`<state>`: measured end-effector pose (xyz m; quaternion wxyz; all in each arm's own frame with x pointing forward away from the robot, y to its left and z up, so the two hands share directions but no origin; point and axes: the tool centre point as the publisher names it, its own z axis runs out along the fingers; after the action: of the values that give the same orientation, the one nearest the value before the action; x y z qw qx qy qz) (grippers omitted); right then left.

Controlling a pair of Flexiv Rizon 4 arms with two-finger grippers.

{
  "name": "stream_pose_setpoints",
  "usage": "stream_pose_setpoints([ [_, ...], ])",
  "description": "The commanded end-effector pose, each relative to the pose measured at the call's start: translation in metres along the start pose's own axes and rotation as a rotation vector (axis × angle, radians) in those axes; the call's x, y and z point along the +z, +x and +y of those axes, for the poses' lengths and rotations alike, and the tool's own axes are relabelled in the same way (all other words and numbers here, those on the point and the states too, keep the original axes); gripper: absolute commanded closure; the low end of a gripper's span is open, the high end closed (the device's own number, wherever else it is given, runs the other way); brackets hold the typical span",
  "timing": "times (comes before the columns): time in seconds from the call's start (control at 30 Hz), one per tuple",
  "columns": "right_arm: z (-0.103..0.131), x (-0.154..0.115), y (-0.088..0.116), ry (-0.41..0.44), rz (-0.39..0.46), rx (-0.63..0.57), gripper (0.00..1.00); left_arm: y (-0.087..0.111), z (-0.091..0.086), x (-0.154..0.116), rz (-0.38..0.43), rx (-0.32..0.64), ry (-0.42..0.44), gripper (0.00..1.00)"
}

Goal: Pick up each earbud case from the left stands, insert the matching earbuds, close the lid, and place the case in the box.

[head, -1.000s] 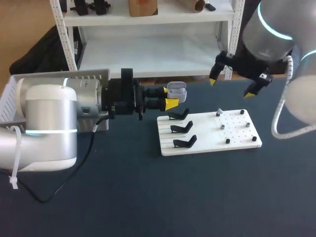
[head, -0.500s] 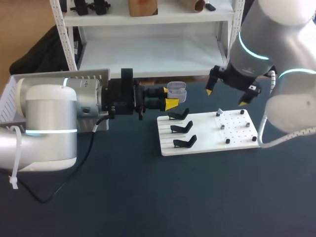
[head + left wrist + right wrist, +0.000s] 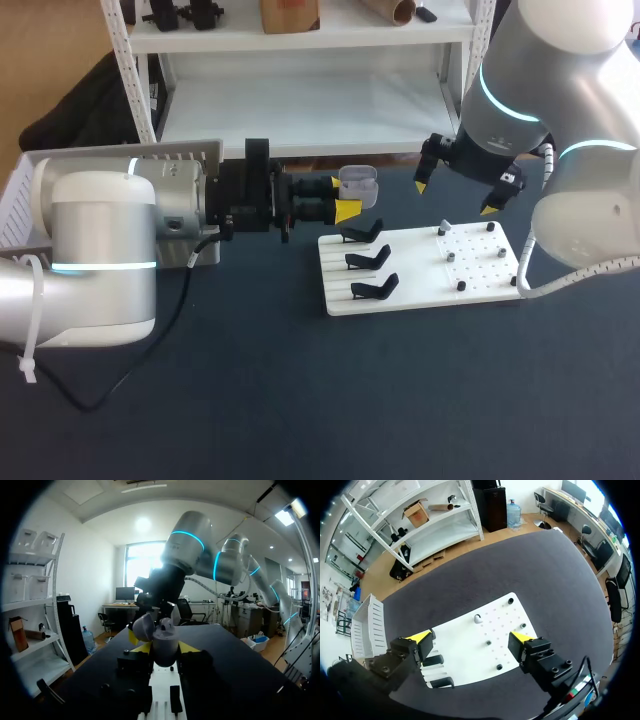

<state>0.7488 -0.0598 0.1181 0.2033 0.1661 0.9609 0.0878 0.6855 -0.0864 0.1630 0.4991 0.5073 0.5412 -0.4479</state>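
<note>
Gripping the case [image 3: 357,186] from two sides, the left hand [image 3: 343,197] holds it lid-open in the air above the table [image 3: 250,400], just beyond the three black stands [image 3: 365,262] on the white board [image 3: 480,275]. The right hand [image 3: 455,195] hangs open, fingers wide apart, over the board's far edge. A white box [image 3: 20,190] sits at the table's left.

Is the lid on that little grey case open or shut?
Open: in the left wrist view the lid is swung up beside the case body.
</note>
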Motion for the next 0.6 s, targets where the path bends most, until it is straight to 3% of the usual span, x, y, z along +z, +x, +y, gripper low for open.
stream_pose_setpoints([
  [0.03, -0.004, 0.004, 0.000, 0.010, -0.024, 0.006, 0.00, 0.001, -0.001, 0.000, -0.003, 0.002, -0.004, 1.00],
  [0.33, -0.017, 0.036, 0.008, 0.038, 0.052, 0.034, 0.00, 0.001, -0.001, 0.000, -0.003, 0.002, -0.004, 1.00],
  [0.6, -0.015, 0.054, 0.012, 0.046, 0.107, 0.025, 0.03, 0.001, -0.001, 0.000, -0.003, 0.002, -0.004, 1.00],
])
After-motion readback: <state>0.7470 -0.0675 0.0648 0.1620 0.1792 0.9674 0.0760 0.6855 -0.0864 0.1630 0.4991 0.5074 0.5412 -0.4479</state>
